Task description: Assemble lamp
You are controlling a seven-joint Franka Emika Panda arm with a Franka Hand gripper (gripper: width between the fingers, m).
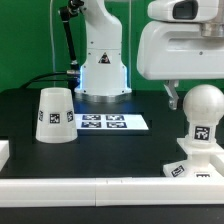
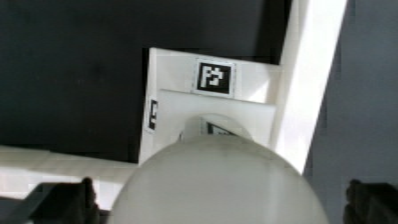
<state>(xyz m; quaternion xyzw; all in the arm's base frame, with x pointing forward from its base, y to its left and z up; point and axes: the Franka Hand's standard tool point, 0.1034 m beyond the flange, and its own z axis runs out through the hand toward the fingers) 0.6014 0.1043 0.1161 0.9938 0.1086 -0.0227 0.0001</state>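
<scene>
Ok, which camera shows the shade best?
The exterior view: the shade stands whole on the table, at that view's left. The wrist view misses it, showing the bulb and base instead.

A: How many lamp parts are on the worktop?
B: Three: one shade (image 1: 55, 115), one bulb (image 1: 204, 108) and one base (image 1: 190, 168) — the last two by the front edge.
A: Tags on them?
B: Three show on the shade, one on the bulb, at least one on the base.
A: Anything else?
B: One marker board (image 1: 103, 122), one robot arm (image 1: 100, 50) — and one white rail (image 1: 80, 185) along the front edge.
</scene>
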